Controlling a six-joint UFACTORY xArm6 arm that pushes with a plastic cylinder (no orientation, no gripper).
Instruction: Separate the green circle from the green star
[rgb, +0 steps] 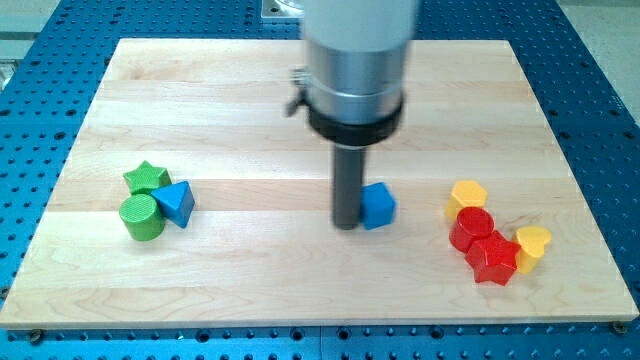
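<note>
Bright, even light from above, soft short shadows under the blocks, pale sheen on the wooden board (250, 100), the metal arm (357, 60) near the camera slightly blurred, the blocks sharp, colours strong.

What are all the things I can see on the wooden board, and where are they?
green star: one, green, view's left, touching the green circle
green circle: one, green, just below the star
blue triangle: one, blue, right beside both green blocks
blue block: one, blue, board's middle
yellow block: one, yellow, view's right, top of the cluster
red blocks: two, red, below the yellow block
yellow heart: one, yellow, right of the red blocks
wooden board: one, light wood, on a blue table
my tip: one, dark rod, against the blue block's left side
</note>
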